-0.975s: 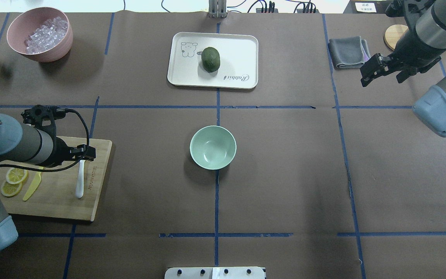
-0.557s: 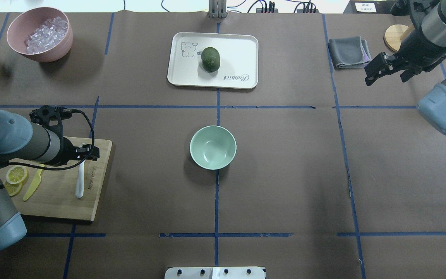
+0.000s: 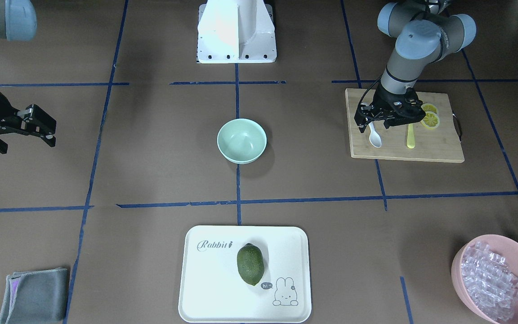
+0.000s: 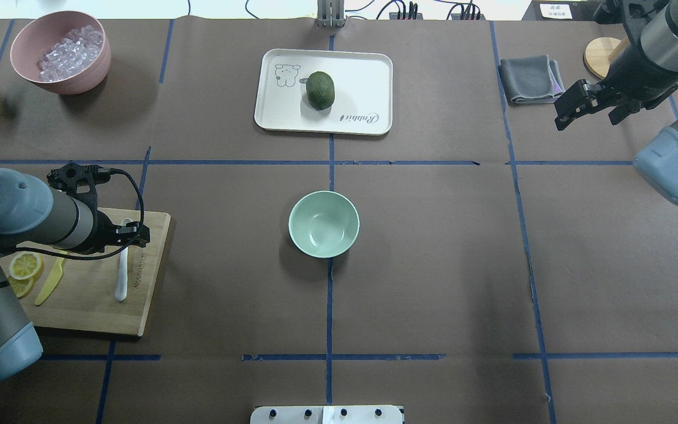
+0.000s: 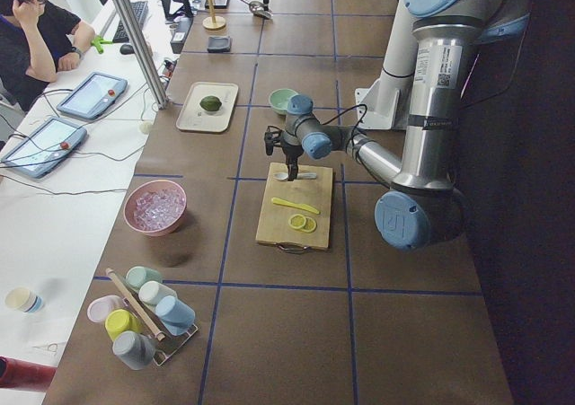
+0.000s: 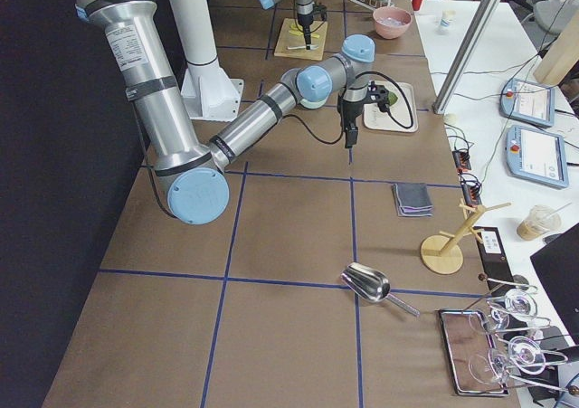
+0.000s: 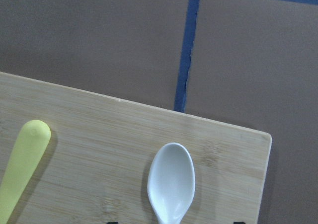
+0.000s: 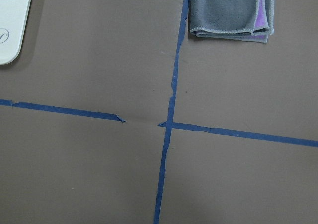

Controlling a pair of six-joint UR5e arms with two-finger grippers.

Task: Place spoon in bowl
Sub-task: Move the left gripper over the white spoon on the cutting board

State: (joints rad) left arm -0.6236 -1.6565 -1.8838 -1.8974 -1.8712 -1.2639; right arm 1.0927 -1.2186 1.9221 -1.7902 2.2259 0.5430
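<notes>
- On the wooden cutting board (image 4: 80,312) at my left side, the small white plastic spoon (image 4: 120,277) lies flat. Its oval scoop points away from me, near the board's far corner on the bowl side.
- My left gripper (image 4: 128,235) sits low over the spoon's neck with its fingers apart, one on each side, not clamped on it.
- The small round mint-green bowl (image 4: 323,227) stands upright mid-table, well apart from the board. Between them lies brown table cover.
- Beside the spoon on the board lies a yellow plastic knife (image 4: 49,285). Past it are two lemon slices (image 4: 26,265), close under my left forearm.
- A larger pink bowl (image 4: 74,85) of clear cubes stands in the far left corner. Beyond the mint bowl, a white rectangular tray (image 4: 362,70) with a rabbit drawing carries a dark green oval fruit (image 4: 320,89).
- My right gripper (image 4: 583,115) hangs over the far right of the table with its fingers spread, near a folded grey cloth (image 4: 530,79).
- In the overhead view my left gripper covers the spoon's neck, so only the handle and a bit of the scoop show.
- The left wrist view shows the scoop hollow side up. My fingertips (image 7: 112,222) just show at its bottom edge, either side of the neck.
- The front-facing view shows the scoop and hides the handle behind my gripper.
- Both side views show a rack of coloured cups (image 5: 144,320).
- Both side views show a metal scoop (image 6: 366,283).
</notes>
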